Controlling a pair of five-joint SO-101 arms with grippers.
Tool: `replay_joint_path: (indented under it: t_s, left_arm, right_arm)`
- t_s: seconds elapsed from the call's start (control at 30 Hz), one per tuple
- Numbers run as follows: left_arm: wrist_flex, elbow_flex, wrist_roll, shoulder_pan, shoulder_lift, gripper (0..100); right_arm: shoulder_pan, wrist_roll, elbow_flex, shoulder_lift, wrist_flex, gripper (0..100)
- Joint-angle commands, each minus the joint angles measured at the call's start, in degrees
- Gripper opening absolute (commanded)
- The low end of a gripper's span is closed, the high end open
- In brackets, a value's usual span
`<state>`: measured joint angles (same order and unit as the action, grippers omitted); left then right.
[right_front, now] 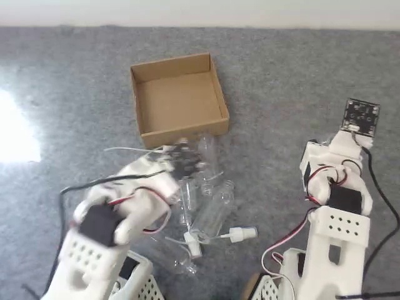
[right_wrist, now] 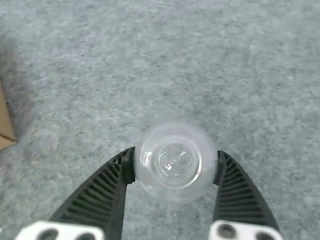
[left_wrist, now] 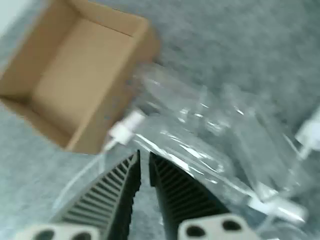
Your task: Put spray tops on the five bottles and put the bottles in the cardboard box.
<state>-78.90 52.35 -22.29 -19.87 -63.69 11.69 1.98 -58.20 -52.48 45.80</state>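
Observation:
The open cardboard box stands on the grey carpet with nothing inside it. Several clear bottles lie in a loose pile in front of it, with three white spray tops among them. My left gripper is shut with nothing between its fingers. It hovers just above the pile's box-side edge, near a spray top with a thin tube. My right gripper is shut on a clear bottle, seen end-on, above bare carpet at the right.
The box lies just beyond the left gripper. A corner of the box shows off to the right gripper's side. Both arm bases stand at the near edge. Grey carpet lies open around the right arm.

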Motion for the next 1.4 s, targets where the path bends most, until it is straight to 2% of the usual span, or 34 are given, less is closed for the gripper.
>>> replay_joint_path:
  t_s: [0.0,0.1,0.37,0.8,1.1,1.37]
  left_arm:
    - [3.1,-2.6,7.2,-8.2,8.0,14]
    - [5.5,-2.7,11.7,-13.9,12.7,22]
    - [12.0,-2.7,17.8,-24.5,26.2,23]
    - [20.9,-2.7,19.6,-29.6,43.1,23]
    - [21.9,-5.0,19.6,-33.6,51.6,22]
    - [19.6,-12.8,19.7,-33.6,62.2,12]
  right_arm:
    - [1.4,0.6,4.7,-2.4,-1.5,15.1]
    - [1.5,0.6,4.7,-2.4,-1.7,15.1]
    - [4.2,0.6,4.7,-2.3,-3.1,15.1]
    - [5.8,0.6,4.7,-1.9,-4.1,15.1]
    - [5.6,0.6,4.7,-1.9,-4.0,15.1]
    - [5.6,0.6,4.7,-2.0,-3.9,15.1]
